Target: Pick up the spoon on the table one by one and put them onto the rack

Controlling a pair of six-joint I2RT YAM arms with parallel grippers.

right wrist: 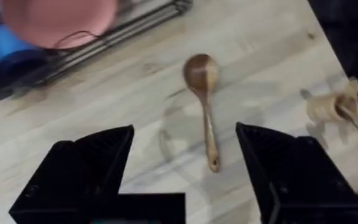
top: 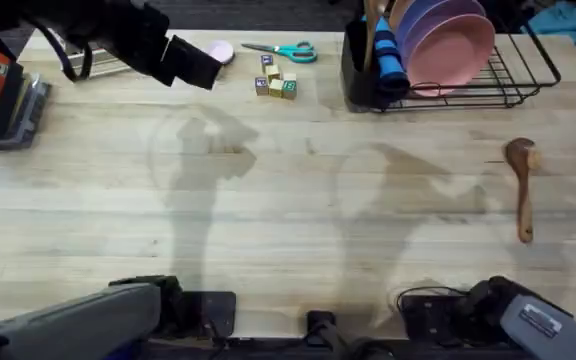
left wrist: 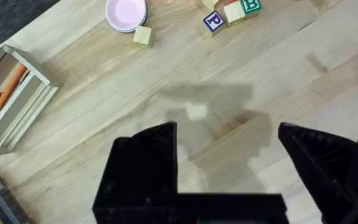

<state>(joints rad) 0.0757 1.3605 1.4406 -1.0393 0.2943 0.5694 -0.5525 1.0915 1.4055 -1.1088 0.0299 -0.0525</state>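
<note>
Overhead, we see one brown wooden spoon (top: 521,185) lying flat on the light wood plank counter (top: 288,210) at the far right, bowl toward the black wire dish rack (top: 488,75), handle pointing back toward the arm bases. The rack stands at the back right, well apart from the spoon, and holds pink and purple plates (top: 446,38) plus a blue rolled item (top: 388,55) by its solid black caddy. Teal-handled scissors (top: 286,51), a cluster of small lettered blocks (top: 276,84) and a small pink dish (top: 220,52) sit along the back middle; nothing lies between spoon and rack.

From the left wrist, our left pincer (left wrist: 229,168) hangs released above bare counter, its black fingers spread wide, with the pink dish (left wrist: 126,14) and lettered blocks (left wrist: 229,12) beyond.

From the right wrist, the right pincer (right wrist: 185,168) is spread wide with nothing in it, and the spoon (right wrist: 204,102) lies on the counter between its fingers' lines, untouched. A small wooden figure (right wrist: 331,106) stands near the counter's edge.
</note>
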